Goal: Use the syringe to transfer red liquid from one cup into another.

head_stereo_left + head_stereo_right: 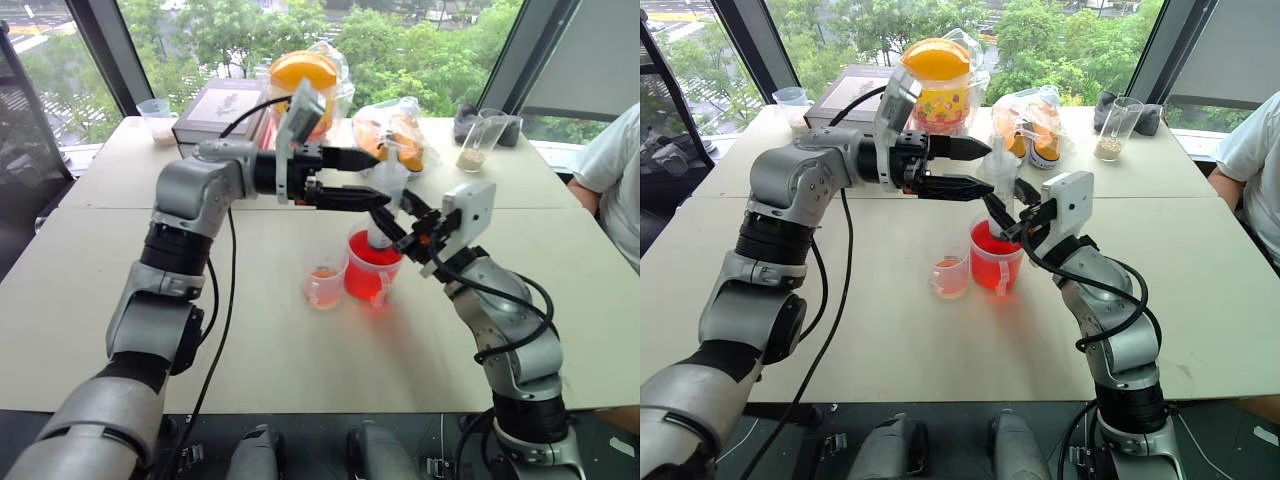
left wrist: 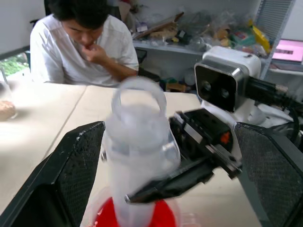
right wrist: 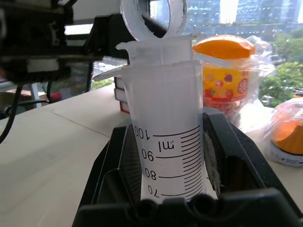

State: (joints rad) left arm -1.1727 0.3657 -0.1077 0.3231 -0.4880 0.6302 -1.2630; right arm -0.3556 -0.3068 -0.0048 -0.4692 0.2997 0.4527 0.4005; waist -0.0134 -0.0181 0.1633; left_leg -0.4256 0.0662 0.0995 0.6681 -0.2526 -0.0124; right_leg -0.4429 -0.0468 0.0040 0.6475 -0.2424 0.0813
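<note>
Left eye view: at frame centre the right end effector (image 1: 400,222) is clamped on the barrel of the syringe (image 1: 386,205), a clear plastic tube standing upright with its lower end inside the wider cup (image 1: 371,266). That cup is clear plastic with a side handle and glows with red liquid (image 1: 365,275). Just to its left in the frame stands the smaller cup (image 1: 325,282), paler, with a faint orange tint low down. Both cups rest on the smooth beige tabletop (image 1: 120,300). The left end effector (image 1: 365,178) reaches in from the left of the frame with its two black fingers spread apart, one above the other, beside the syringe's upper end. At the top of the frame sit an orange-lidded container in plastic wrap (image 1: 305,75) and a clear glass with pale powder (image 1: 478,140).

Left wrist view: the left end effector's textured black fingers (image 2: 78,165) stand wide on either side of the white plunger ring (image 2: 138,97), without touching it. A person (image 2: 83,42) in a white shirt sits at the upper left.

Right wrist view: the syringe barrel with its black printed graduation marks sits gripped between the right end effector's black fingers (image 3: 118,161); the plunger's white ring rises at the top centre.
</note>
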